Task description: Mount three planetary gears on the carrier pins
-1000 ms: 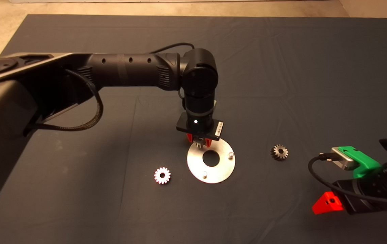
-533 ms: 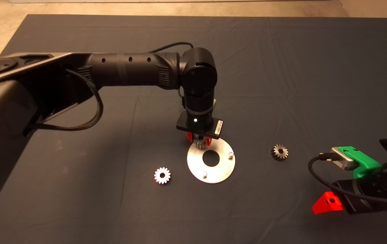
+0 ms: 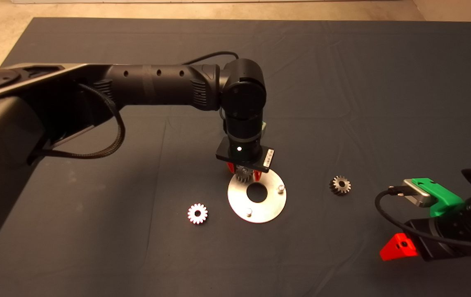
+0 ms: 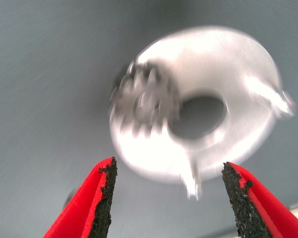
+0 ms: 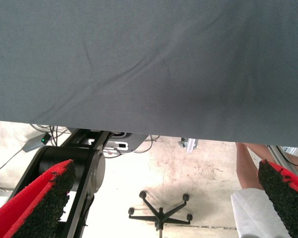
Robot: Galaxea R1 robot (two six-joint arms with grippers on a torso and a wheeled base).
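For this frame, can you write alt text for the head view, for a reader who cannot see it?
The left gripper hangs open over the far-left edge of a shiny disc, where one silver gear sits. Two pins stand bare; a bright gear and a darker gear lie on the mat. The right gripper waits at lower right.

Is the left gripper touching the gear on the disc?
Apart. The left wrist view shows the left gripper open, both fingers clear of the gear.

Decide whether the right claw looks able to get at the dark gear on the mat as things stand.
Probably yes: the dark gear lies alone on the mat, apart from the disc, and the right claw waits open on that side with nothing between them.
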